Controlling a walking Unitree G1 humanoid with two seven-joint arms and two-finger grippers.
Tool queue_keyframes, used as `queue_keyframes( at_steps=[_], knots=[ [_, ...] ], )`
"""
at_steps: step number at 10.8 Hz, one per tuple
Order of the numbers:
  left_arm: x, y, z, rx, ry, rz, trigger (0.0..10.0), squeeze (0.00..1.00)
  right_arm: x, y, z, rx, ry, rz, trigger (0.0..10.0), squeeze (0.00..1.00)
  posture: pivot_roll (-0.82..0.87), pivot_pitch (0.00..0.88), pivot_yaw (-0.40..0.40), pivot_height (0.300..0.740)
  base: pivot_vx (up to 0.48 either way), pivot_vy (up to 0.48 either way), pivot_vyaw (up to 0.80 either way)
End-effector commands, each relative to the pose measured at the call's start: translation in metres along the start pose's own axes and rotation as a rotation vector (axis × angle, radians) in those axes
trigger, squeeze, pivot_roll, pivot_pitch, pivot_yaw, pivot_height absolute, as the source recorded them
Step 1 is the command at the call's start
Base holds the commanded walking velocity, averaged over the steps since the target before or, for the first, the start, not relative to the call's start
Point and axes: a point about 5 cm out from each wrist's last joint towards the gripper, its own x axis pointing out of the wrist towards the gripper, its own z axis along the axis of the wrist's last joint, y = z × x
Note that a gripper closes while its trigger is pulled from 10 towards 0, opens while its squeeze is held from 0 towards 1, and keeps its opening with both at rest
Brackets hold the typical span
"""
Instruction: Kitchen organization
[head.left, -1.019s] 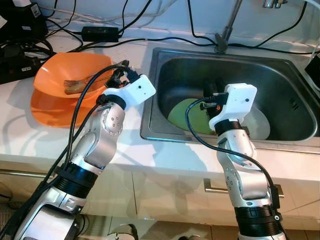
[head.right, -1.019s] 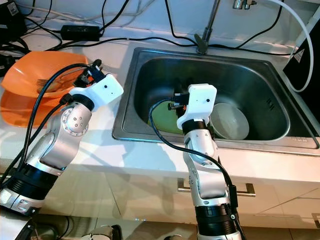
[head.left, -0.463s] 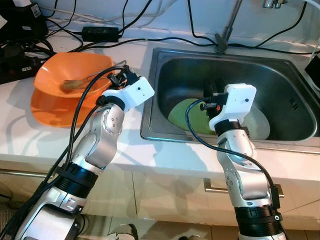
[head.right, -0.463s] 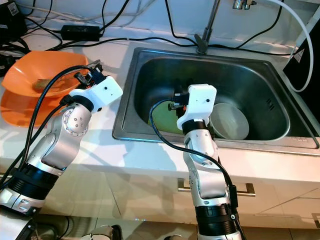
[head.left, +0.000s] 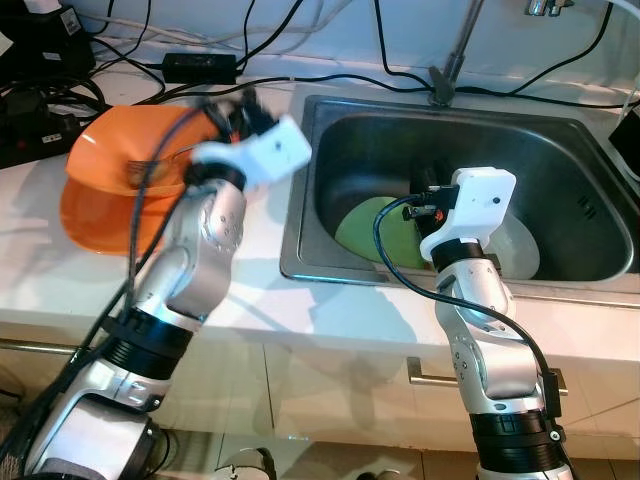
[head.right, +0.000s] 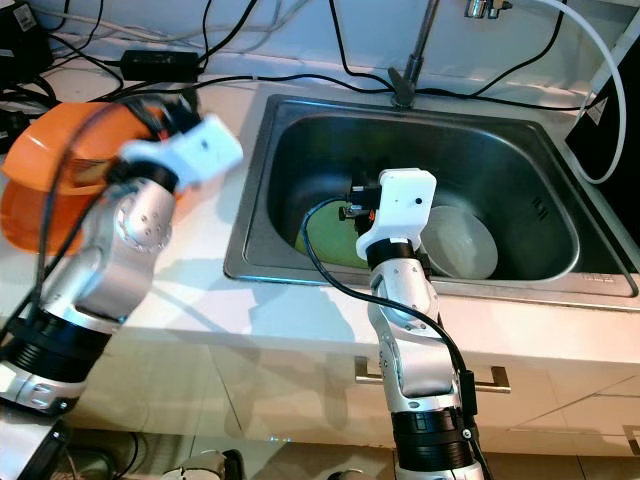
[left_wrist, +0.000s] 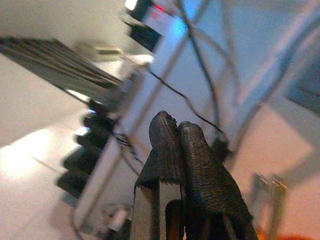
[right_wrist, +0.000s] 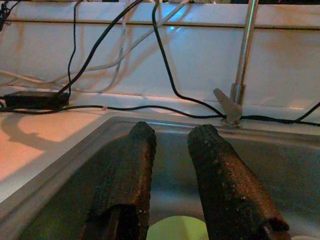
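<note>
On the white worktop (head.left: 40, 270) at about 9 o'clock from the steel sink (head.left: 560, 130), two orange bowls (head.left: 110, 175) sit stacked, the upper one tilted, with a fork (head.left: 150, 160) lying inside it. Over their rim nearest the sink, the left end effector (head.left: 240, 105) shows blurred in the head views; in the left wrist view its two black fingers (left_wrist: 192, 165) are pressed together with nothing visible between their tips. Black cables (head.left: 330, 75) trail along the back of the worktop at 12 o'clock, past a small black power adapter (head.left: 200, 67), and the tap stem (head.left: 458, 50) rises behind the basin.

Inside the sink, a green plate (head.left: 370, 230) lies flat on the bottom towards 9 o'clock, and a pale round bowl (head.right: 460, 240) rests beside it towards 3 o'clock; whether the two touch cannot be told. Above the green plate hangs the right end effector (right_wrist: 172, 165), its fingers spread apart and empty, pointing towards the back wall of the basin and the tap base. A cabinet handle (head.left: 430, 378) shows below the worktop edge at 6 o'clock.
</note>
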Motion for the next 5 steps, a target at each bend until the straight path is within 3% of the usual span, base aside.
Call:
queue_keyframes(
  at_steps=[1,3,4,5],
  knots=[
    [0.004,0.011,0.008,0.0,-0.041,0.063,0.0,0.0,0.001,-0.002,0.0,-0.002,0.005,-0.011,10.0,0.0,0.08,0.077,-0.055,0.74,0.0,0.0,0.0],
    [0.006,0.023,0.02,-0.018,-0.094,0.106,0.0,0.0,0.001,-0.002,0.0,-0.001,0.007,-0.012,10.0,0.0,0.08,0.077,-0.055,0.74,0.0,0.0,0.0],
    [0.005,0.016,0.018,-0.038,-0.077,0.047,6.5,0.0,0.0,-0.003,-0.001,-0.001,0.008,-0.014,10.0,0.0,0.08,0.076,-0.054,0.74,0.0,0.0,0.0],
    [0.003,0.005,0.017,-0.079,-0.071,-0.025,10.0,0.0,0.0,-0.003,-0.001,-0.001,0.009,-0.014,10.0,0.0,0.08,0.078,-0.054,0.74,0.0,0.0,0.0]
  ],
)
